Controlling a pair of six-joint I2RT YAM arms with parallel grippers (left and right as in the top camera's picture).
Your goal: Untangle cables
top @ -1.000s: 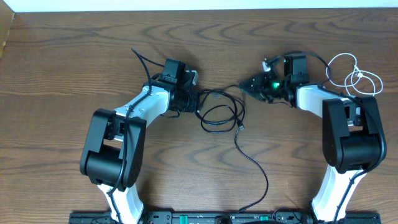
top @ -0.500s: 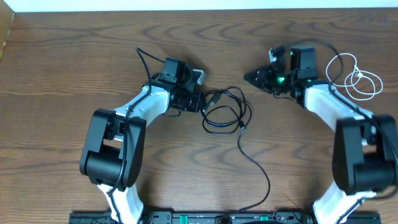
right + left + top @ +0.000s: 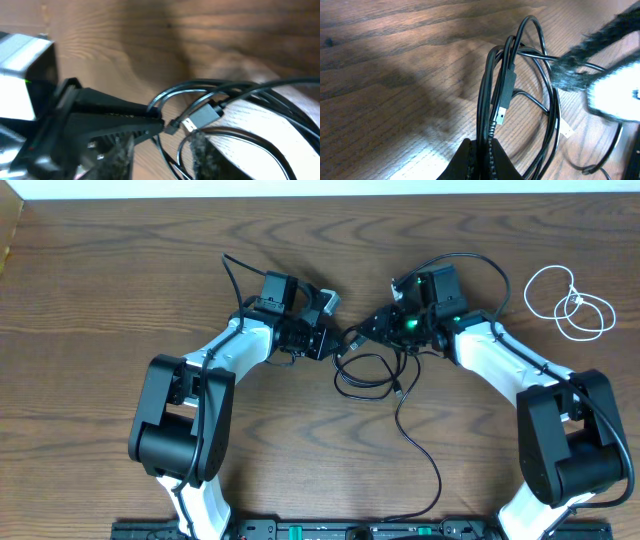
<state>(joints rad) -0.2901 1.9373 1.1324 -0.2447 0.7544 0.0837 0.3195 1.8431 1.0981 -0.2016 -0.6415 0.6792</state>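
The left arm (image 3: pixel 222 352) and right arm (image 3: pixel 497 352) have white shells on the long links and rounded black housings at the joints. The left gripper (image 3: pixel 333 345) and right gripper (image 3: pixel 355 335) are black. Just behind the right gripper glows a green light (image 3: pixel 408 322). A thin black wire (image 3: pixel 230 275) arcs back from behind each gripper. The right fingers (image 3: pixel 200 152) look dark and rough.

The black cable (image 3: pixel 372 384) loops between left arm (image 3: pixel 225 350) and right arm (image 3: pixel 490 352); white cable (image 3: pixel 572 300) lies coiled far right

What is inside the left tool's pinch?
The left tool pinches strands of the black cable, bare wooden table beneath. Its fingers hide how far in the strands go.
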